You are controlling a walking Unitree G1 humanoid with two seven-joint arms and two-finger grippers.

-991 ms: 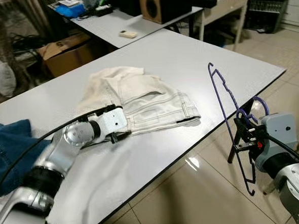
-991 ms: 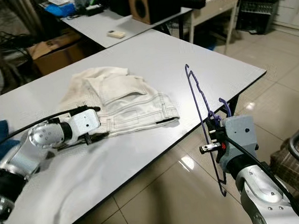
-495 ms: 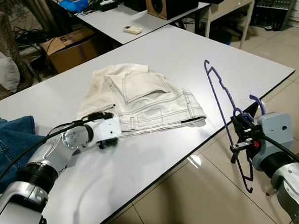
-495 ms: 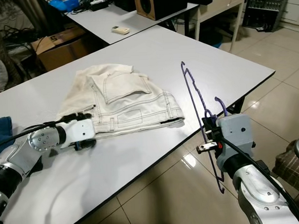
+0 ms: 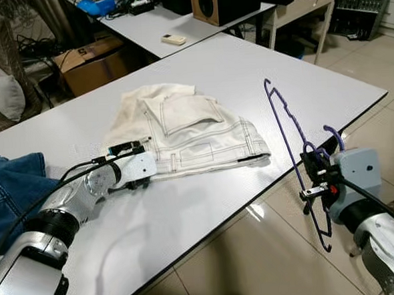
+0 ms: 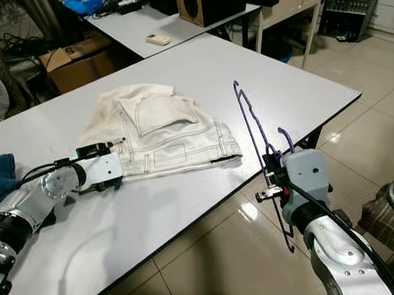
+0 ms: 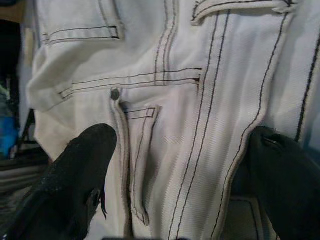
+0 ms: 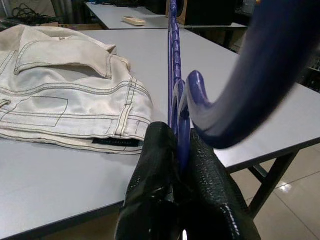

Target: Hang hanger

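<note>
Blue denim cloth lies at the far left of the grey surface. Beside it, the left arm reaches across the surface, and the left gripper rests at the near left edge of a pair of folded white jeans. In the left wrist view, its two black fingers stand apart, one on each side of a dark-stitched seam and belt loop, with the white fabric lying between them. The white jeans sit at the middle of the surface, waistband toward the near edge.

To the right, off the surface's near edge and above the tiled floor, the right gripper is clamped on a purple hanger. The hanger stands nearly upright and edge-on, its wire frame rising above the gripper and also extending below it, with the hook curving just beside the gripper body.

Behind, a second grey surface carries a remote control and a wooden speaker. A cardboard box sits on the floor at the upper left.
</note>
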